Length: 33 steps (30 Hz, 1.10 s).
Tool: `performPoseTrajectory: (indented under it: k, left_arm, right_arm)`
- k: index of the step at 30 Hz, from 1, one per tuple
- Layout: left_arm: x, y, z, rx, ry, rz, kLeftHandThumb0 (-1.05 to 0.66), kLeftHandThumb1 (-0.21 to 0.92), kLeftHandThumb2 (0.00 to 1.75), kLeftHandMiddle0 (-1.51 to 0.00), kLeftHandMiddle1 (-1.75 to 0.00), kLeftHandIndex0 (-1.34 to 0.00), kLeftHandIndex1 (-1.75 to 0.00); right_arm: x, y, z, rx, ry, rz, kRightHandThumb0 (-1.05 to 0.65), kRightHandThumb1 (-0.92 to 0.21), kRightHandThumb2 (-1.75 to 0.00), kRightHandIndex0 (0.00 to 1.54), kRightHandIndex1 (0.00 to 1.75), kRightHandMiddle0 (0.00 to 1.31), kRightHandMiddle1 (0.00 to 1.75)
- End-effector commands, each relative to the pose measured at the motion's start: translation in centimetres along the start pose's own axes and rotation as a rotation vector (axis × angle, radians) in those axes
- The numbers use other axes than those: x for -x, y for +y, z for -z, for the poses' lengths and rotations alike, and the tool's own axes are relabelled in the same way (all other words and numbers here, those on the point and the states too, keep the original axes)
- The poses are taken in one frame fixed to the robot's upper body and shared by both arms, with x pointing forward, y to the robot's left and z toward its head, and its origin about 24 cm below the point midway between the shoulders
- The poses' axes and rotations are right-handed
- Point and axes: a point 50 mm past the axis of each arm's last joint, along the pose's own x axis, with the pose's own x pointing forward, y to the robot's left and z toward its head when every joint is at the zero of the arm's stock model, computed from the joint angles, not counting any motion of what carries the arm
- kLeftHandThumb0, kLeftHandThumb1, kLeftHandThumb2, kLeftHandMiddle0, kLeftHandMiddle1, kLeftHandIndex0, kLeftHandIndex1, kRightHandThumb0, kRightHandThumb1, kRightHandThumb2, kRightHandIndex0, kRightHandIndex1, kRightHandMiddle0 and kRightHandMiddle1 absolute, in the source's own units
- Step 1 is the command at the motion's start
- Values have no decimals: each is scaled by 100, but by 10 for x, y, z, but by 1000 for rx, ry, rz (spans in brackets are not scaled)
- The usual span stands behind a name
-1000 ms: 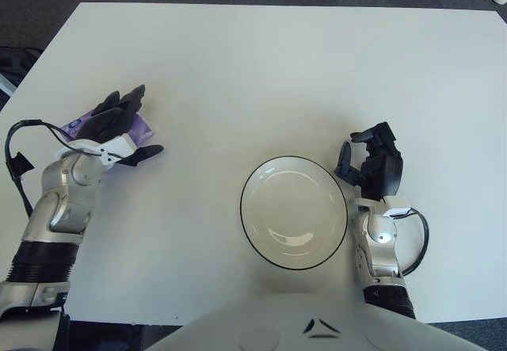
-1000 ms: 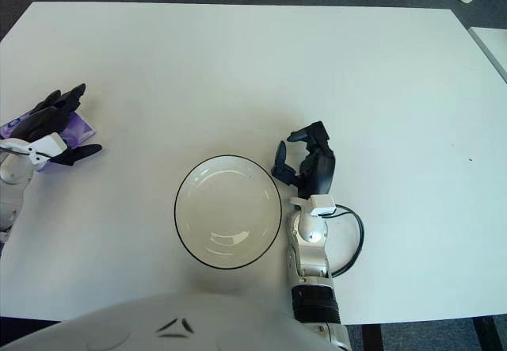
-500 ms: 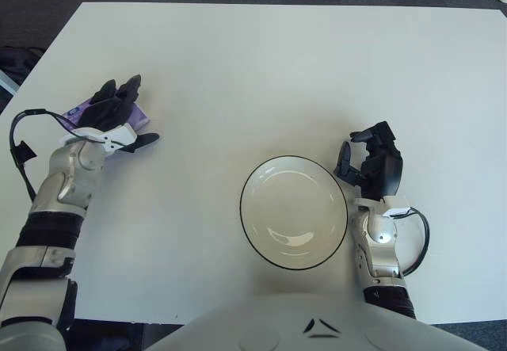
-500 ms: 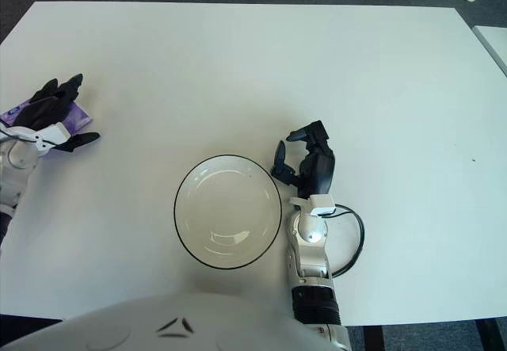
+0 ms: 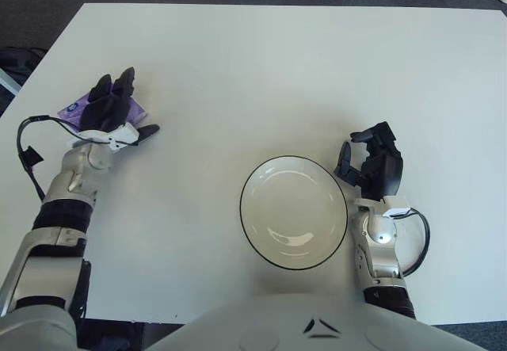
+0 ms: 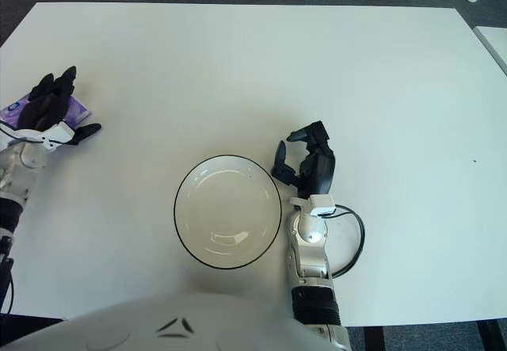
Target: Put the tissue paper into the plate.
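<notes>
- The left hand (image 5: 111,113) lies over the tissue pack (image 5: 78,110) with its fingers spread flat and its thumb out to the side, not closed round anything.
- Over the last second this hand has slid away from the plate (image 5: 294,211) and turned, so its fingers now point up the bench (image 5: 261,66) instead of across the pack.
- The purple tissue pack sits on the bench well to the left of the plate, mostly hidden beneath the hand; only its left and right ends show.
- The plate is empty, so the tissue has yet to be moved.
- Judging by that shift, the hand looks to be settling for a grasp, and no lift has begun.
- The right hand (image 5: 372,165) rests just right of the plate, fingers loosely curled, holding nothing.
</notes>
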Motion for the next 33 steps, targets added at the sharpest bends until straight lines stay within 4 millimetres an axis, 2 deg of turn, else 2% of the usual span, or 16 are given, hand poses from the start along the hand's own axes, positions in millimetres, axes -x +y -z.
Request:
performPoseTrajectory:
  k: [1, 4, 7, 10, 16, 21, 25, 33]
  left_arm:
    - [44, -72, 29, 18, 171, 257, -80, 25, 98, 0, -80, 0, -75]
    - [44, -77, 30, 9, 189, 246, -78, 23, 100, 0, -87, 0, -82]
    - [43, -81, 31, 2, 204, 236, -71, 16, 108, 0, -120, 0, -110]
    - [42, -81, 30, 0, 204, 227, -68, 12, 113, 0, -139, 0, -121]
    - [41, -82, 29, -3, 203, 210, -63, 10, 119, 0, -163, 0, -138]
    - [40, -82, 29, -7, 203, 199, -56, 10, 123, 0, -172, 0, -156]
    - [40, -81, 29, -8, 204, 190, -53, 10, 125, -2, -174, 0, -165]
    - [40, -81, 28, -1, 196, 151, -46, 12, 125, -23, -175, -3, -174]
  right_arm:
    - [24, -17, 21, 58, 111, 40, -48, -33, -132, 113, 175, 61, 175]
    - [24, -17, 21, 57, 118, 34, -48, -32, -132, 113, 175, 61, 175]
    - [24, -17, 21, 55, 120, 28, -48, -32, -132, 113, 175, 61, 175]
    - [24, -17, 20, 55, 116, 24, -48, -32, -132, 113, 175, 61, 175]
    - [23, -17, 21, 62, 117, 34, -49, -31, -133, 114, 175, 62, 175]
    - [24, -18, 21, 58, 113, 33, -49, -31, -134, 114, 175, 62, 175]
    - [24, -18, 21, 59, 114, 33, -49, -31, -134, 114, 175, 62, 175]
    - [24, -18, 21, 65, 136, 38, -49, -31, -134, 113, 175, 62, 175]
